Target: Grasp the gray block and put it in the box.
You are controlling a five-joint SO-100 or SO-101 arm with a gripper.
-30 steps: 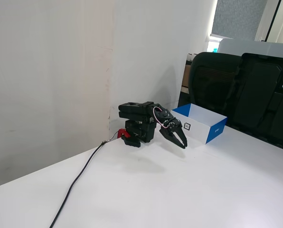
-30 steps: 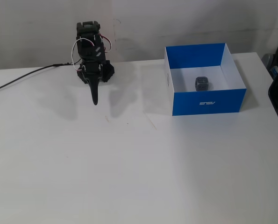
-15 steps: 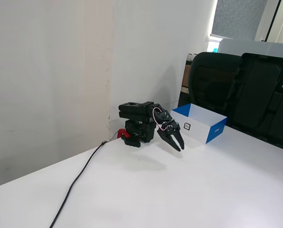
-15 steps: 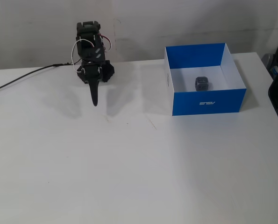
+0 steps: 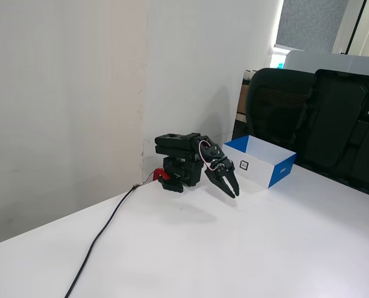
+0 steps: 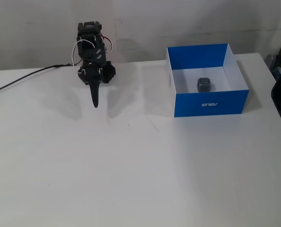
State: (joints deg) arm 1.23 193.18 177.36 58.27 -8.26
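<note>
The gray block (image 6: 204,84) lies inside the box (image 6: 211,102) on its white floor, near the middle. In a fixed view from the side, the box (image 5: 262,171) shows a white panel with a small square mark, and its walls hide the block. The black arm is folded over its base by the wall. My gripper (image 5: 231,191) hangs tips-down over the bare table, well left of the box (image 6: 96,103). It looks shut with nothing in it.
A black cable (image 5: 100,236) runs from the arm's base across the table toward the front left. Black chairs (image 5: 320,121) stand behind the table's far edge. The wall (image 5: 79,93) rises directly behind the arm.
The gripper has swung slightly back toward the arm's base, away from the box, and its fingers have drawn together. The block and box have not moved.
</note>
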